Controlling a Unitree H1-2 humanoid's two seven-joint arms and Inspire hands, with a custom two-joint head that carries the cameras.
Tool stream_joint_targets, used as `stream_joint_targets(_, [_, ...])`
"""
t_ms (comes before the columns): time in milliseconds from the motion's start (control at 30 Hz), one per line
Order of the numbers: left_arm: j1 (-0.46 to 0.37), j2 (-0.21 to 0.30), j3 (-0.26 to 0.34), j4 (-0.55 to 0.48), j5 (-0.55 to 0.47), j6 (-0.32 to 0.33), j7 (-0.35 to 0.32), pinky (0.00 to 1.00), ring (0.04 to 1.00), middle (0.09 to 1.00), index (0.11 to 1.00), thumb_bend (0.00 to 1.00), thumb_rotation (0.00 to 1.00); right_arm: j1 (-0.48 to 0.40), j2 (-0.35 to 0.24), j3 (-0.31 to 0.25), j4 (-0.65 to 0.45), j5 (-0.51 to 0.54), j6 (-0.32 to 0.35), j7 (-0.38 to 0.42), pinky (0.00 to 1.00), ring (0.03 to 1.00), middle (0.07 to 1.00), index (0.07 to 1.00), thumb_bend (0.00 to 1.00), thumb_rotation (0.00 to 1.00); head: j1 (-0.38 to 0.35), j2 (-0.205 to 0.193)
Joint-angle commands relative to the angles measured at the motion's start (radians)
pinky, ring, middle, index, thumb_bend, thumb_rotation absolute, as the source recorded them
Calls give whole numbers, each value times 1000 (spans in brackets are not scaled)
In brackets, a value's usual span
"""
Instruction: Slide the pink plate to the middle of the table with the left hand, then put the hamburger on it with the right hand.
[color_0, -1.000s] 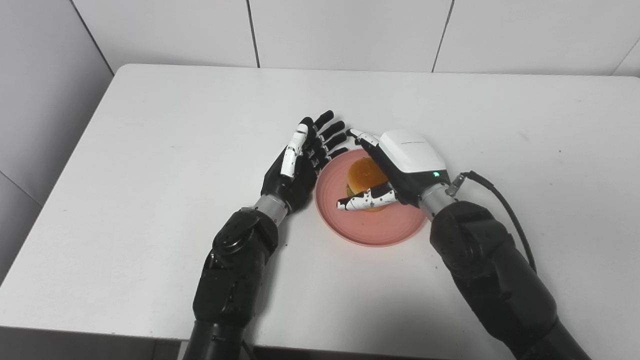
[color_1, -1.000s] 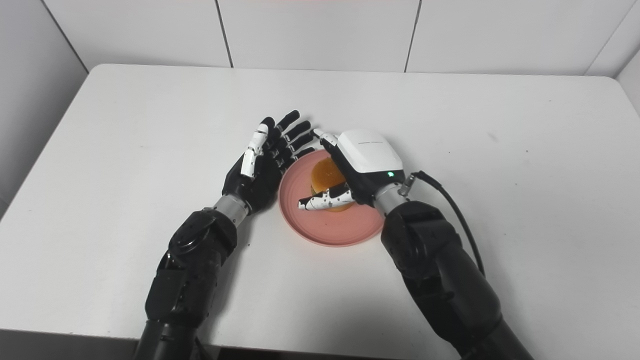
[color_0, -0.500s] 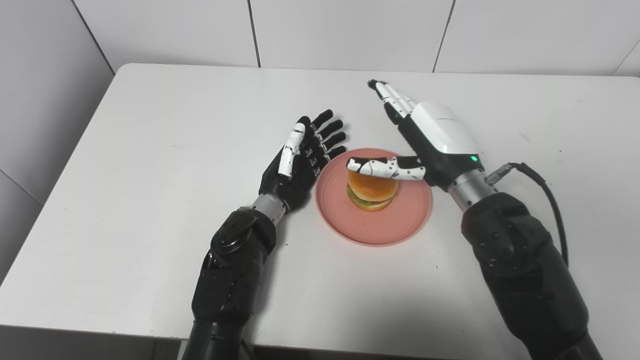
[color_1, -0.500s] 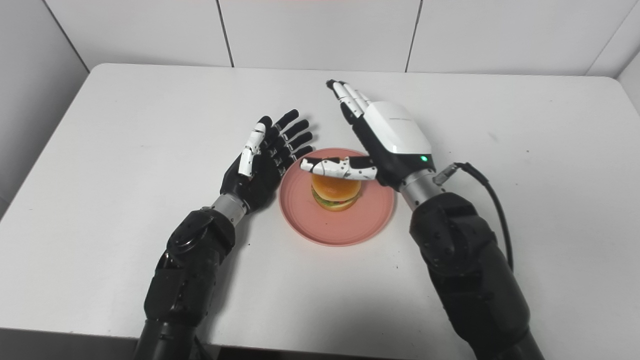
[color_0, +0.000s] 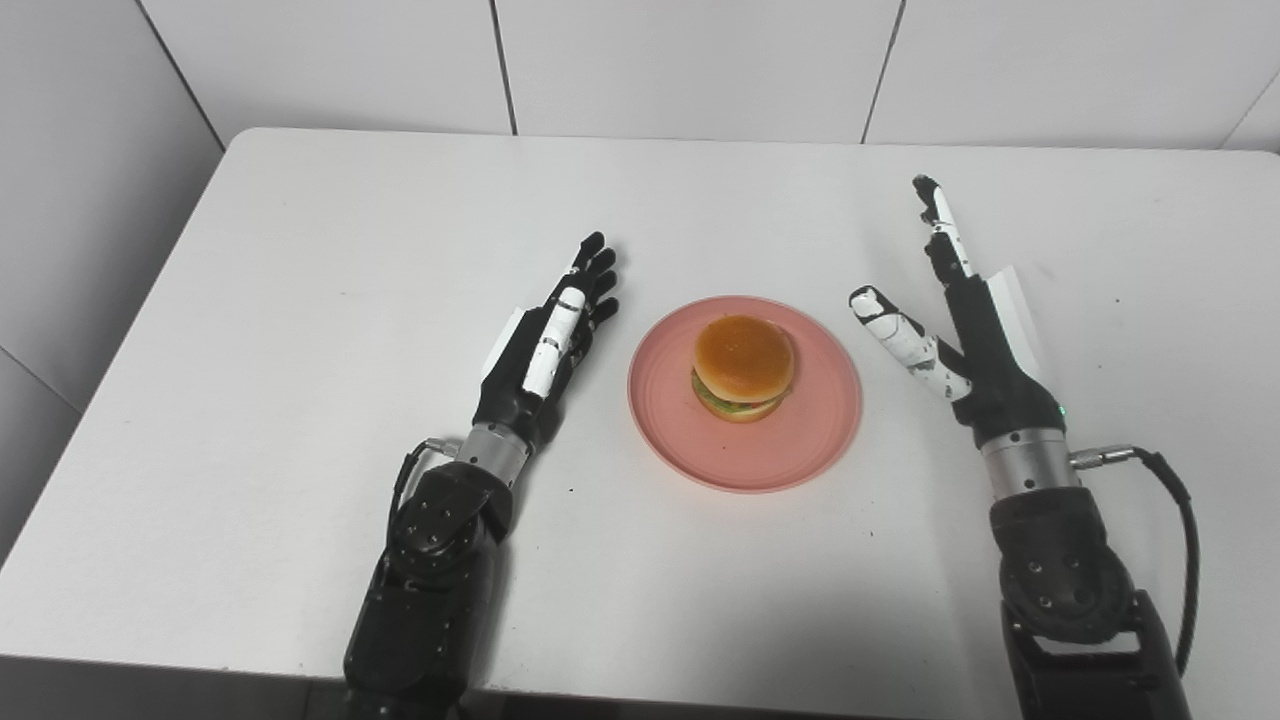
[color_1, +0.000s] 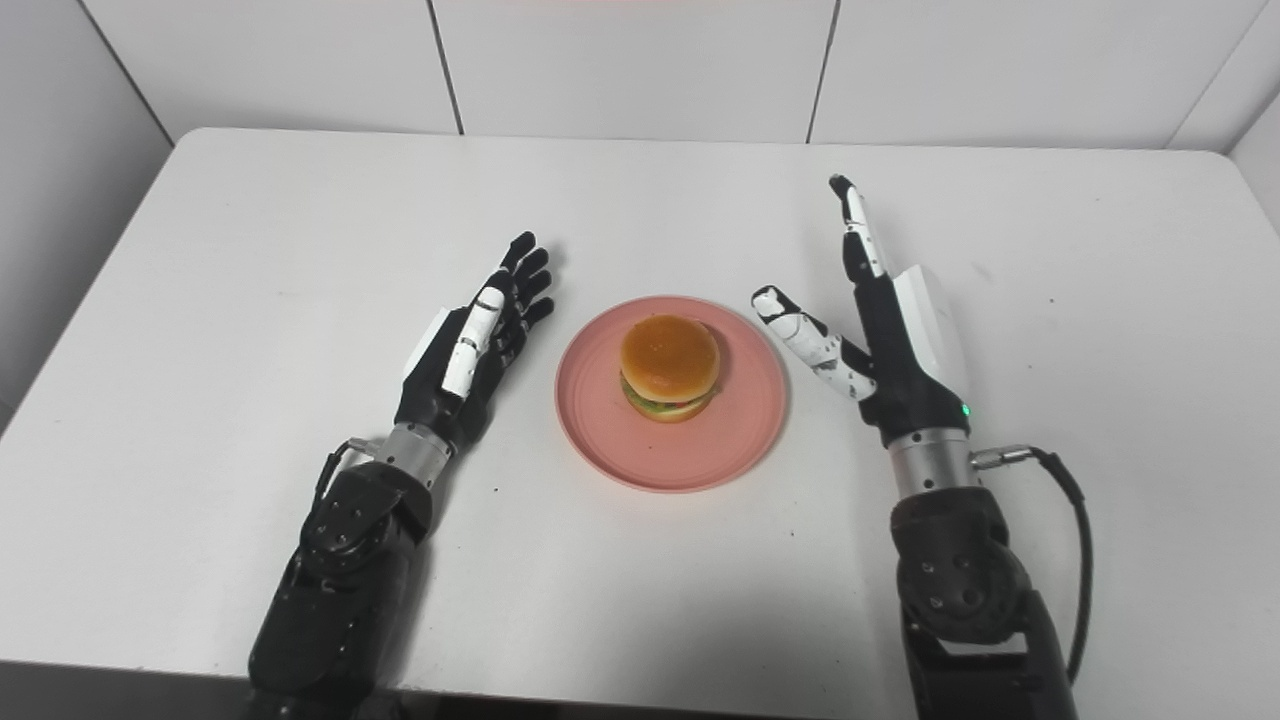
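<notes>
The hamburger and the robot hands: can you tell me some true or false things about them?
1. The hamburger sits on the pink plate. True.
2. The right hand is holding the hamburger. False: it is open, beside the plate, touching nothing.
3. The left hand is open. True.
4. The plate is at the table's far left edge. False: it lies near the middle, between both hands.

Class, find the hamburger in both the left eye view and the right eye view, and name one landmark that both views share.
Left eye view: hamburger right of centre, on the pink plate.
Right eye view: hamburger near centre, on the plate.
Shared landmark: the plate under it.
</notes>
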Motion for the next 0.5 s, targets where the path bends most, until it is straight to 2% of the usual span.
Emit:
stream_joint_targets(0, [43, 34, 1, 2, 46, -22, 14, 1000, 1000, 1000, 1000, 388, 1000, 9, 0, -17, -14, 27, -76, -35, 949, 985, 997, 982, 561, 1000, -6, 1])
stream_joint_targets(133, [68, 48, -1, -15, 54, -61, 6, 1000, 1000, 1000, 1000, 381, 1000, 46, 4, -23, -6, 67, -72, -30, 980, 993, 989, 966, 517, 1000, -22, 3])
stream_joint_targets(200, [85, 56, -2, -28, 59, -78, 5, 1000, 1000, 1000, 1000, 372, 1000, 59, 7, -21, 8, 89, -94, -32, 973, 986, 980, 956, 512, 1000, -28, 4])
stream_joint_targets(300, [105, 71, -9, -39, 81, -108, 2, 1000, 1000, 1000, 1000, 378, 1000, 74, 20, -20, 33, 135, -135, -39, 969, 971, 960, 951, 431, 1000, -31, 6])
stream_joint_targets(367, [116, 78, -14, -40, 98, -130, 3, 1000, 1000, 1000, 1000, 383, 1000, 80, 25, -22, 54, 157, -166, -44, 974, 972, 958, 950, 411, 1000, -31, 6])
stream_joint_targets(467, [133, 87, -23, -41, 124, -171, 6, 1000, 1000, 1000, 1000, 432, 1000, 84, 28, -24, 69, 179, -185, -39, 942, 955, 945, 932, 363, 1000, -31, 6])
